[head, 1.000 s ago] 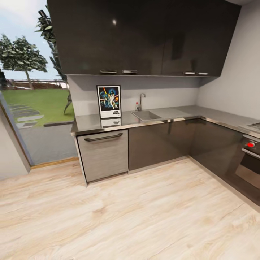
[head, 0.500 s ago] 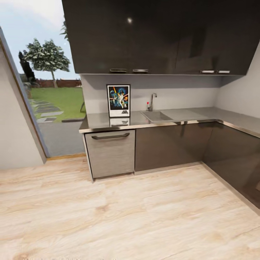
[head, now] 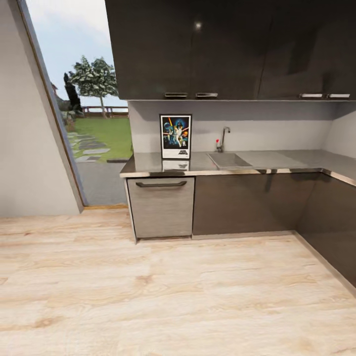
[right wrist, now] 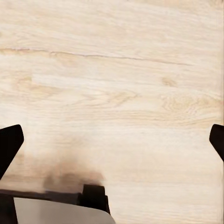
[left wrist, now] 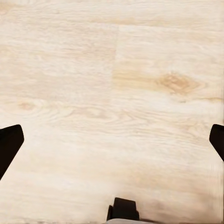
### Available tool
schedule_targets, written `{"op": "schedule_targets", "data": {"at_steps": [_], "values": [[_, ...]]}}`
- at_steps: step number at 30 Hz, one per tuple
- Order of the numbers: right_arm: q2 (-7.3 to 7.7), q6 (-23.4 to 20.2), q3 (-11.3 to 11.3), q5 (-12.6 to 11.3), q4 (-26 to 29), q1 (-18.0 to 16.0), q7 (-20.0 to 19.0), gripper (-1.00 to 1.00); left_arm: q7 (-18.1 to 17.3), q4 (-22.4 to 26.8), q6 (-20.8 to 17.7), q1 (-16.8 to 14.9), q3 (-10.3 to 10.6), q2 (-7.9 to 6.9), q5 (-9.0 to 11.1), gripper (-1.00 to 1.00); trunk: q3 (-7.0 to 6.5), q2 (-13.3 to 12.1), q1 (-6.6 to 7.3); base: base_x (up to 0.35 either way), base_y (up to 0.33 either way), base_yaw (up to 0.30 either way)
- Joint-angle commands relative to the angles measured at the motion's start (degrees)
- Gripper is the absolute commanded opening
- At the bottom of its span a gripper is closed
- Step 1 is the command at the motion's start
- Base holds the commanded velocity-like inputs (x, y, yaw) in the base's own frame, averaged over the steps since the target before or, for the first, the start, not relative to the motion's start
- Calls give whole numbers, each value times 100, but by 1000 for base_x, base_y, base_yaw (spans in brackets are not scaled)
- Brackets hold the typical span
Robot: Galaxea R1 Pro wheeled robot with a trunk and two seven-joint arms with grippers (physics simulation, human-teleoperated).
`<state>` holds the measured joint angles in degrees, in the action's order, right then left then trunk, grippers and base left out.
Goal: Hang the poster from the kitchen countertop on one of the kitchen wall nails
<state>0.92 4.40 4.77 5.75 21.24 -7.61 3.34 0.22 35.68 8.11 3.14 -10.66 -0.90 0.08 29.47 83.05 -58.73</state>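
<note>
My left end effector (left wrist: 112, 140) hangs over pale wooden floor (left wrist: 116, 70), its two dark fingertips (left wrist: 8, 144) spread wide to opposite edges of the wrist view with only bare planks between them. My right end effector (right wrist: 112, 140) is the same: fingertips (right wrist: 9, 142) set far apart, gripping nothing, pointed down at the floor boards, with a faint dark shadow on the wood beneath. The poster (head: 175, 136) is well away from both end effectors, across a broad stretch of floor and up on the kitchen countertop. It stands upright near the countertop's end, its back against the pale grey wall, and its lower edge is mirrored in the glossy grey top. Directly under it is a light grey appliance front with a dark bar handle (head: 161, 184). Further along the countertop from the poster sit the inset sink (head: 228, 159) and tap (head: 224, 136), close by but apart from the frame. Dark upper cabinets (head: 222, 49) hang above, and beyond the countertop's end a tall window (head: 84, 99) shows lawn and trees. I cannot pick out any nail on the wall.
</note>
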Motion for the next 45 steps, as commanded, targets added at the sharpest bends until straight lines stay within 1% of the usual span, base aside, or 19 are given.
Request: {"op": "schedule_targets", "data": {"at_steps": [1, 11, 15, 19, 24, 25, 31, 38, 45], "values": [[5, 7, 42, 40, -6, -4, 35, 100, 3, 9, 7, 3, -6, 2, 1, 100, 7, 2, 0, 0, -336, 281], [5, 7, 42, 40, -6, -4, 35, 100, 4, 9, 7, 3, -6, 2, 1, 100, 33, 2, 0, 0, -336, 279], [5, 8, 42, 40, -6, -4, 35, 100, 3, 9, 7, 3, -6, 2, 1, 100, 39, 2, 0, 0, -336, 162], [16, 12, 37, 35, -6, -4, 32, 100, 4, 9, 7, 3, -6, 2, -4, 100, 41, 2, 0, 0, -336, 49], [87, 26, 15, -9, -6, -4, 7, 100, 4, 9, 2, 3, -6, 2, -8, 100, 41, 2, 0, 3, -336, 10], [120, 94, 15, -18, -7, -4, 4, 100, 0, 9, 0, 3, -6, 2, -8, 100, 41, 2, 0, 51, -336, 2], [151, 368, 18, -20, -18, -4, 0, 100, -3, 9, -2, 3, -6, 2, -6, 100, 41, 2, 0, 94, -332, 1], [152, 392, 5, -28, -15, -4, 0, 100, -6, 11, -9, 3, -6, 2, -1, 100, 41, 2, 0, 222, -245, 0], [147, 402, 10, -25, -7, -4, 8, 100, -13, 17, -8, 3, -6, 2, 2, 100, 41, 2, 0, 320, -48, 0]]}}
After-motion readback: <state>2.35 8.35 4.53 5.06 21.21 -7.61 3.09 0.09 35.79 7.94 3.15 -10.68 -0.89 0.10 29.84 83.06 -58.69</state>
